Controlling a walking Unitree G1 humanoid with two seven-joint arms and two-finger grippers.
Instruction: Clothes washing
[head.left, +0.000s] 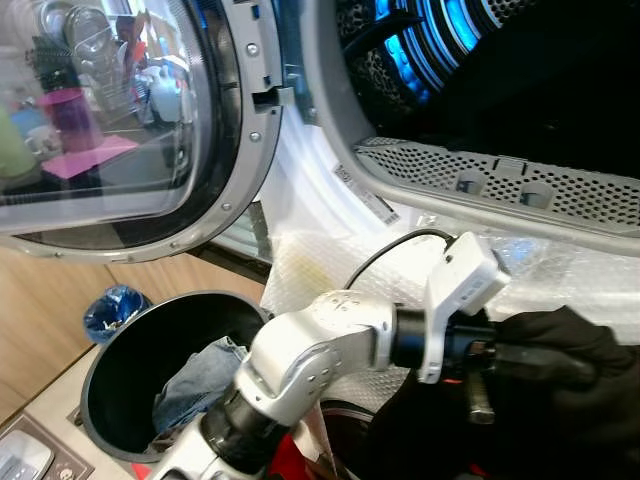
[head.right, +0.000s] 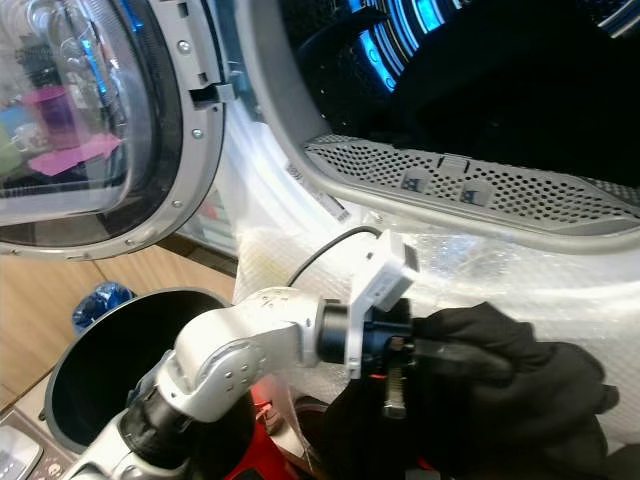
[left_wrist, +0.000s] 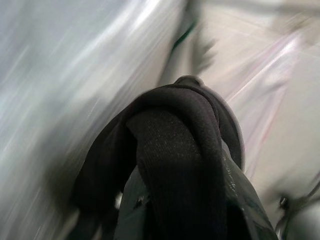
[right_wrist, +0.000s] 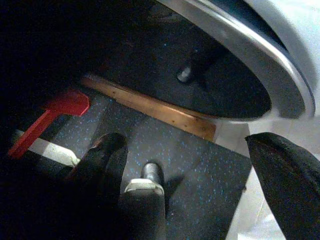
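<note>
Left gripper (head.right: 440, 355) carries a bunched black knit garment (head.right: 500, 390) in front of the open front-loading washing machine (head.left: 330, 190).

The silver left arm reaches across below the machine's perforated grey drum rim (head.left: 500, 180); its 2 black fingers are clamped on the black garment, which drapes over them in the left wrist view (left_wrist: 175, 150); the garment hangs just beside the white machine front, outside the drum; the round glass door (head.left: 110, 120) stands swung open on the left; below it a dark round laundry basket (head.left: 120, 345) holds blue denim clothing (head.left: 200, 385); the right gripper (right_wrist: 200, 165) hangs low with its fingers (right_wrist: 105, 160) spread apart over dark speckled flooring (right_wrist: 200, 180).
</note>
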